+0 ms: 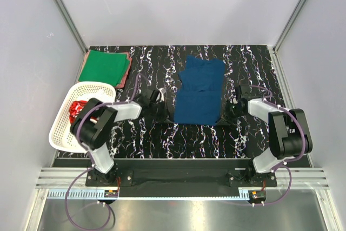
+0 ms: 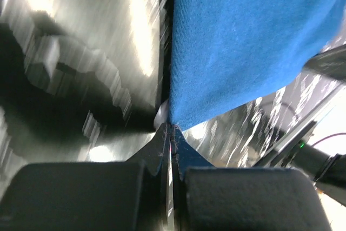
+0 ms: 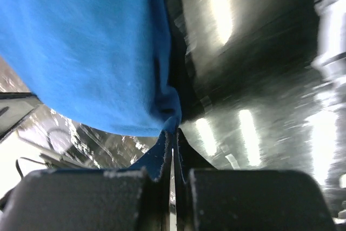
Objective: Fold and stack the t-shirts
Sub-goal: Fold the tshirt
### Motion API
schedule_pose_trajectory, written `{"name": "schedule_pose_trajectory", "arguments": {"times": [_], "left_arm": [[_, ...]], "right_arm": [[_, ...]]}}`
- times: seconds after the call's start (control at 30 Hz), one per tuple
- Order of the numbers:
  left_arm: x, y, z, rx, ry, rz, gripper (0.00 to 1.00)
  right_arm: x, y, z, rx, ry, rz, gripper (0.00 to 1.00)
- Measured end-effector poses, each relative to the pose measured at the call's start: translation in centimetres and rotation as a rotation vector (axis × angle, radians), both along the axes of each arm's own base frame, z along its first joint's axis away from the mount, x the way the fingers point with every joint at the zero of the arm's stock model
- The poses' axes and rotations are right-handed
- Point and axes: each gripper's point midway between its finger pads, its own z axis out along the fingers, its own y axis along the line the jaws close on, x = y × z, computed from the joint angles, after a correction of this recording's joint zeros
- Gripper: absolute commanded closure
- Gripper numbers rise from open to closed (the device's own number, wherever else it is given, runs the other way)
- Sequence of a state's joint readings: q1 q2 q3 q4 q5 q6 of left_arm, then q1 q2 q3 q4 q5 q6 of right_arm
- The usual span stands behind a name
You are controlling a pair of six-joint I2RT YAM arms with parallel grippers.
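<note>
Top external: what is logged around the basket?
B: The basket is taken as landmark, at the table's left edge. A red t-shirt with white print is seen bunched inside the basket. A folded green t-shirt is laid just behind the basket, on top of a reddish-pink t-shirt of which only an edge is shown. A navy t-shirt is spread flat well to the right of the basket. The left gripper is placed at the corner of its near hem closer to the basket, and the right gripper at the corner farther from the basket.
A: Left wrist?
B: The basket is not shown. The left gripper is closed tight, and a corner of the navy t-shirt is pinched between its fingers. The cloth is stretched away from the tips. The background is blurred.
A: Right wrist?
B: Same story, with the basket out of frame. The right gripper is clamped fully down on a bunched corner of the navy t-shirt, and a bit of blue is seen between the fingers.
</note>
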State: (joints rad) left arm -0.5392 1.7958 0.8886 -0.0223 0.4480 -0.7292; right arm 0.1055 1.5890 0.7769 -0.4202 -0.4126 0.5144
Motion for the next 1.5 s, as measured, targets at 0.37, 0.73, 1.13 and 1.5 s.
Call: {"name": "schedule_pose_trajectory", "arguments": {"times": [0.37,0.73,1.13,1.5], "left_arm": [[-7.0,3.8,-0.1,0.018,0.051,0.037,0.71],[-7.1,4.9,1.0,0.067,0.017,0.065,0.56],[4.2,5.5,3.8,0.036,-0.126,0.149,0.52],[5.9,2.8,1.8,-0.069,-0.114,0.045,0.53]], "right_arm": [[-7.7,3.5,0.4,0.005,0.046,0.088,0.78],[-9.2,2.4,2.3,-0.008,-0.009,0.023,0.50],[2.8,1.6,6.2,-0.067,-0.199,0.056,0.45],[5.0,1.4,4.3,-0.026,-0.182,0.098,0.44]]}}
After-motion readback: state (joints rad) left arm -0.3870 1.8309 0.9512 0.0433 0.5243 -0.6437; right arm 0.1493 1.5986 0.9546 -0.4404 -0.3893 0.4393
